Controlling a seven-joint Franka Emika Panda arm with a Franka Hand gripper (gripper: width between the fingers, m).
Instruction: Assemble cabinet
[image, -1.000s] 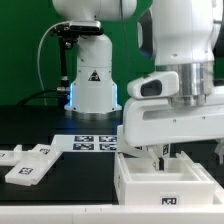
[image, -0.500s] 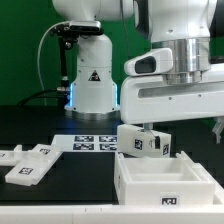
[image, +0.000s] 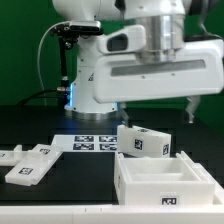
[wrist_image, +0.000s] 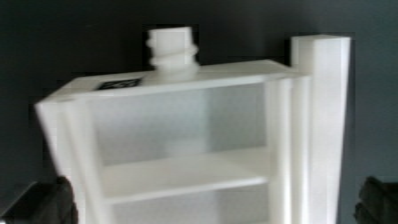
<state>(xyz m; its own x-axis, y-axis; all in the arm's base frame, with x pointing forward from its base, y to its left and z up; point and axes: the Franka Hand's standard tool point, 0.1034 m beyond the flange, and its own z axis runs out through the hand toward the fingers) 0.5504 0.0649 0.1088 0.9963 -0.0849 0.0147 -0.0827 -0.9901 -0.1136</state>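
So the tool (image: 156, 98) has lifted clear, jaws wide open and empty. The tagged piece (image: 145, 143) is left at the cabinet box (image: 165, 182) back edge, looks placed.

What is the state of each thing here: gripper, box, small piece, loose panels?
Gripper: open, empty, above the box.
Box: upright, open side up.
Small piece: not held, standing upright behind the box.
Loose panels: lying flat, not yet assembled.

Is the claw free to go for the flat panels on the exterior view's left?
Likely yes: the claw hangs open above the box, and the panels lie uncovered on the table, nothing standing between.
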